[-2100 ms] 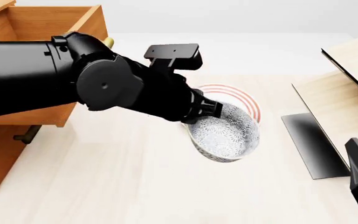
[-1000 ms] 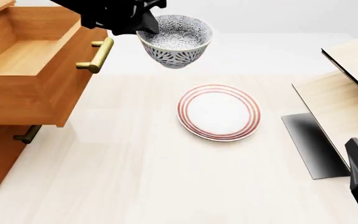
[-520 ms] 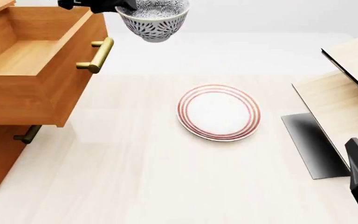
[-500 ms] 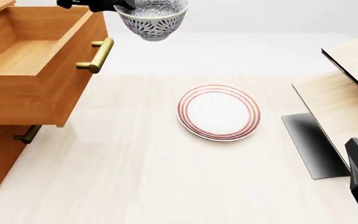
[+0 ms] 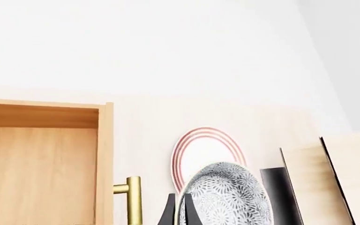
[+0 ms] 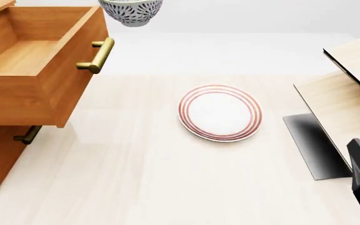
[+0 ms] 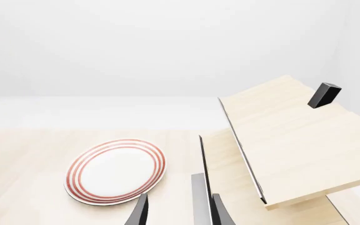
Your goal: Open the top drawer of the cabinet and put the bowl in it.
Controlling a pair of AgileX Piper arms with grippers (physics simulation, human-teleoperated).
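bowl [image 6: 131, 11] lifted off the plate [image 6: 220, 112], carried up and toward 10 o'clock, now half out of the front view's top edge beside the open top drawer [image 6: 30, 70]. left gripper [image 5: 178, 213] gone from front view; plate fully exposed.

Top drawer [image 6: 24, 56] pulled out, open upward, interior bare wood; entry from above unobstructed. Its brass handle [image 6: 97, 55] juts toward bench centre. Bowl [image 6: 131, 10] high beside drawer's front corner, just outside its rim, pinched in left tool [image 5: 176, 213]. Plate [image 6: 220, 112] flat on mid-bench [image 6: 136, 178], low obstacle. Pale wood structure [image 6: 348, 89] with dark panel blocks right side. Right tool [image 7: 178, 213] low at right edge, well apart from drawer.
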